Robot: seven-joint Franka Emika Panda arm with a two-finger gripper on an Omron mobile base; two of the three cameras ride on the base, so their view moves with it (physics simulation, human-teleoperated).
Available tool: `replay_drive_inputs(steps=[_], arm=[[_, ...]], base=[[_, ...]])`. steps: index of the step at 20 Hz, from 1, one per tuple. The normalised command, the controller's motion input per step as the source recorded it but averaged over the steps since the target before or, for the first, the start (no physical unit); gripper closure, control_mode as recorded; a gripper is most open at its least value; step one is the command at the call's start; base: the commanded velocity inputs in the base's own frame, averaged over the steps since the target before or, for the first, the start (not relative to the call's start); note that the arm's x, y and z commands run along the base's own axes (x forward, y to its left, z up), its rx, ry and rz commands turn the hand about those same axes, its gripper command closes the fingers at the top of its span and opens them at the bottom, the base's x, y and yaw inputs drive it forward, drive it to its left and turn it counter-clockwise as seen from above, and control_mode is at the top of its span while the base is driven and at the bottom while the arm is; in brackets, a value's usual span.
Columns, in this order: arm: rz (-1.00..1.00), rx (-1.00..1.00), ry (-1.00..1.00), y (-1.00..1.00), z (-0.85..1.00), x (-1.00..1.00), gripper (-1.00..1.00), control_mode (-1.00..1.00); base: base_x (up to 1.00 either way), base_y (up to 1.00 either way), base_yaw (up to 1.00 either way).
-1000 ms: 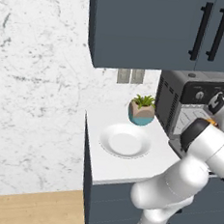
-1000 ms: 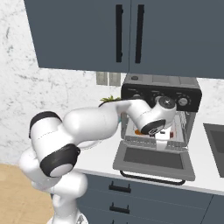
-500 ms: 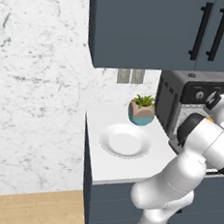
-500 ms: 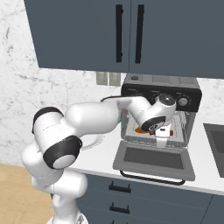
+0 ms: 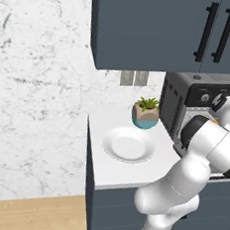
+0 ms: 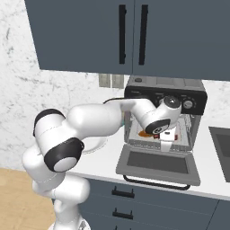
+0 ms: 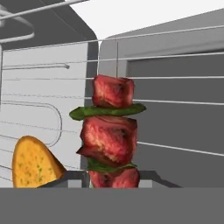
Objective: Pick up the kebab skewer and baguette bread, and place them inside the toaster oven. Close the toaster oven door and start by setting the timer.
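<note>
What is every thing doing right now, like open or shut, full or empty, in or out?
toaster oven door: dropped open, lying flat.
toaster oven: open, food inside.
kebab skewer: inside the oven, between the gripper's fingertips.
baguette bread: inside the oven, on the rack.
plate: empty, on the counter.
wall cabinets: doors shut.
gripper: inside the oven; open or shut, can't tell.

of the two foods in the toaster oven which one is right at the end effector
The kebab skewer, red meat chunks with green slices, rising between the end effector's tips. The golden baguette bread lies off to one side.
</note>
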Motion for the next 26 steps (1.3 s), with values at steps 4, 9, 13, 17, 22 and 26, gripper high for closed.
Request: replay_drive_inputs(steps=[4, 9, 13, 17, 22, 26], arm=[[0.0, 0.0, 0.0, 0.0, 0.0, 0.0, -1.0, -1.0], [0.0, 0.0, -0.01, 0.0, 0.01, -0.18, -1.0, -1.0], [0.02, 0.0, -0.11, 0.0, 0.41, -0.31, -1.0, -1.0], [0.06, 0.0, -0.12, 0.0, 0.61, -0.21, -1.0, -1.0], [0.3, -0.1, -0.09, 0.0, 0.19, -0.75, -1.0, -1.0], [0.49, -0.24, -0.14, 0.01, 0.0, -0.68, -1.0, -1.0]], base=[[0.0, 0.0, 0.0], [0.0, 0.0, 0.0], [0.0, 0.0, 0.0], [0.0, 0.0, 0.0], [0.0, 0.0, 0.0], [0.0, 0.0, 0.0]])
